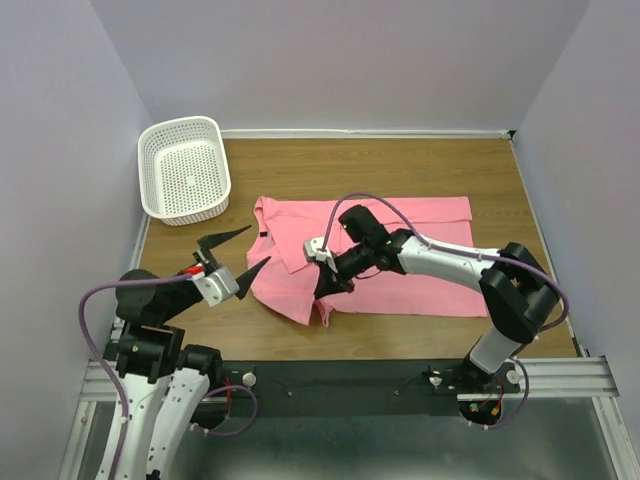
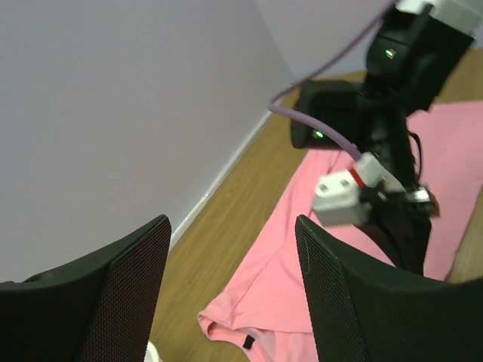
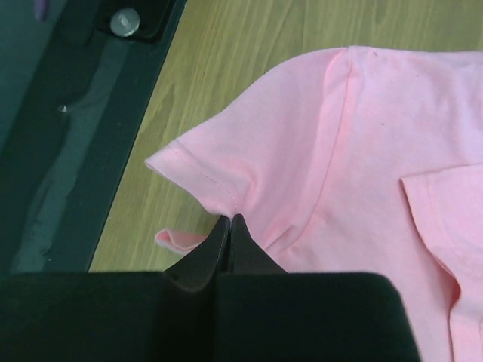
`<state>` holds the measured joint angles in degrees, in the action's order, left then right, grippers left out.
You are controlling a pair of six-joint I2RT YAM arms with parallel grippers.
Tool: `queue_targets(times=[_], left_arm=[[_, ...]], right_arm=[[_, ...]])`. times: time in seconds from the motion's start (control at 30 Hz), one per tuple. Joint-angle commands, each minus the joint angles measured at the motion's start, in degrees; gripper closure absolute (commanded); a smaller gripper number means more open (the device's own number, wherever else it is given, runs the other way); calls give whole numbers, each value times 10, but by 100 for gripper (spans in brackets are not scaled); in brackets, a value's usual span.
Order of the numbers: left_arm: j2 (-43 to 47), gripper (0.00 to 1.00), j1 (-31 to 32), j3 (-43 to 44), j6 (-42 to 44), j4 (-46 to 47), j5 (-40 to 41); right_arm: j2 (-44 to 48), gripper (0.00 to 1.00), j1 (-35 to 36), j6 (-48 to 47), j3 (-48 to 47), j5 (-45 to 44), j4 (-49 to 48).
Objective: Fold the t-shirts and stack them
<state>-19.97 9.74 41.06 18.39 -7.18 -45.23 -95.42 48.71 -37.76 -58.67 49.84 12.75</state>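
A salmon-pink t-shirt lies spread on the wooden table, its neck with a small dark label toward the left. My right gripper is low at the shirt's near left part. Its jaws are shut on the fabric at the seam under a short sleeve, as the right wrist view shows. My left gripper is open and empty. It hovers just left of the shirt's neck edge. In the left wrist view its fingers frame the shirt and my right arm.
A white perforated basket stands empty at the back left corner by the wall. The black mounting rail runs along the table's near edge, close to the pinched sleeve. Grey walls enclose the table on three sides.
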Motion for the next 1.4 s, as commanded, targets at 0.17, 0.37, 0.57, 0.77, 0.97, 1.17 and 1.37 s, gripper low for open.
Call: queue_targets(times=[0.17, 0.37, 0.57, 0.77, 0.97, 1.17, 1.37], left_arm=[[-81, 36, 108, -52, 153, -51, -11], [-144, 34, 227, -58, 190, -73, 153], [-216, 35, 328, -54, 214, -88, 261], [-282, 37, 420, -62, 198, -81, 381], [-312, 42, 476, -75, 150, -34, 481], [-352, 42, 518, -77, 63, -8, 600], [-380, 42, 541, -77, 31, 15, 694]], right_arm=[[-87, 99, -94, 130, -70, 186, 3], [-136, 99, -134, 207, -109, 199, -2], [-173, 99, -146, 286, -165, 184, -12], [-194, 99, -154, 376, -189, 178, -47], [-195, 100, -162, 445, -174, 163, -86], [-185, 99, -169, 491, -165, 158, -112], [-179, 100, -168, 533, -154, 158, -142]])
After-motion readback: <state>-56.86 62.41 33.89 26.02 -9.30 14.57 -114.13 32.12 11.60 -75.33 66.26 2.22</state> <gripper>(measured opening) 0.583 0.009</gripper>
